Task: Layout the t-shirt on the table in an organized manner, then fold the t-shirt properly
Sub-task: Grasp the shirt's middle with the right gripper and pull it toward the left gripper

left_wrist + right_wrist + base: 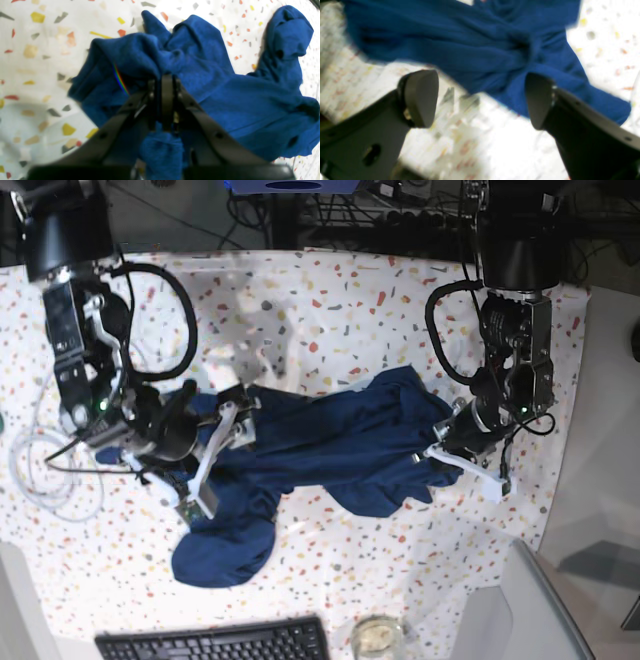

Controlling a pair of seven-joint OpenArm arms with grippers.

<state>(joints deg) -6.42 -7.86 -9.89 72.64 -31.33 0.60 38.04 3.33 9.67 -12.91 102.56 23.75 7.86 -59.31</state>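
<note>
Left end effector (165, 82): it is clenching a bunched fold of the t-shirt (225, 105), jaws pressed together on the cloth; in the base view it (440, 448) is sitting at the garment's edge on that view's right, its arm reaching down from above.
Right end effector (480, 100): it is standing released, its two dark fingers (420, 97) spread wide with nothing between them, hanging just over the garment's far edge; in the base view it (225, 435) is lying low at the shirt's other end, on that view's left.
T-shirt: it is lying crumpled on the desk (340, 320), stretching between the two arms as a dark blue heap (330, 440), with one rounded flap trailing toward the near edge.
Desk: a white cloth flecked with red, yellow and grey is covering it, rumpling slightly beyond the shirt.
Near edge: a black keyboard (215, 642) and a small glass dish (378, 637) are sitting there.
Far side: dark cables (400, 210) are running behind the desk.
</note>
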